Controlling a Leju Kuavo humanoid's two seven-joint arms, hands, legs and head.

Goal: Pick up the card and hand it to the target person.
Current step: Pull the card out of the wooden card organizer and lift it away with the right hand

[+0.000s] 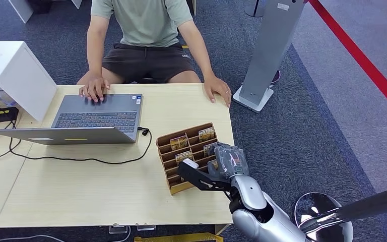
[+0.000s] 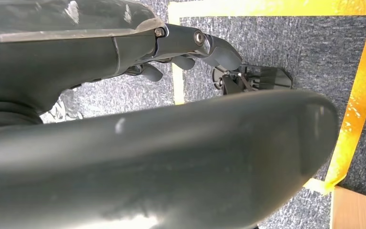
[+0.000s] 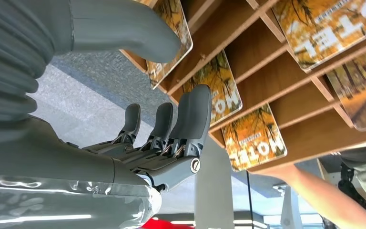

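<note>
Cards (image 1: 179, 142) are being kept in the slots of a wooden rack (image 1: 167, 146) on the counter (image 1: 80, 186). The right robot hand (image 1: 226, 160) is being held against the rack's right side, just beside a card (image 3: 164, 38) in a near slot; its thumb (image 3: 124, 28) is being laid over that card, fingers (image 3: 193, 114) apart, nothing seen gripped. The left robot hand (image 2: 190, 45) is being shown over carpet, fingers curled in, largely blocked by a dark body part. The person (image 1: 146, 30) is being cut off at the top.
</note>
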